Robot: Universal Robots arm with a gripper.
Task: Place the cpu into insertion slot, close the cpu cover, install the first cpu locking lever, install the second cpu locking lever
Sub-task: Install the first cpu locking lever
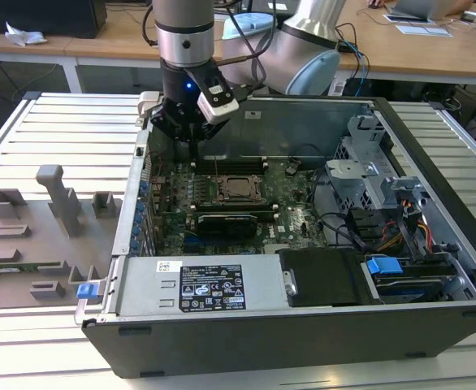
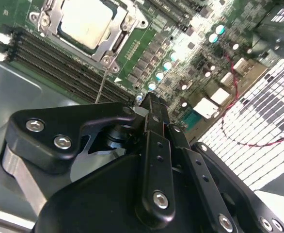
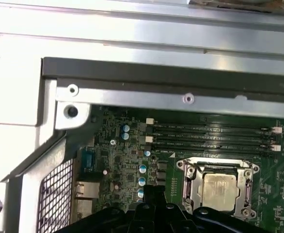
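Hovering my claw (image 2: 149, 104), tips together, empty, over board (image 3: 118, 165) rear edge. Cpu (image 3: 221, 189) seated mid-board under shut cover (image 3: 193, 188). Lever (image 2: 102, 82) appears unlatched: I'd press near its end, then tuck under catch.

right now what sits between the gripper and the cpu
The long black memory slots lie between the gripper and the cpu, with a thin metal rod crossing over them; this shows in the second wrist view.

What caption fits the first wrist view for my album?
Pale silvery square cpu framed by the dark-silver metal cpu cover on a green motherboard.
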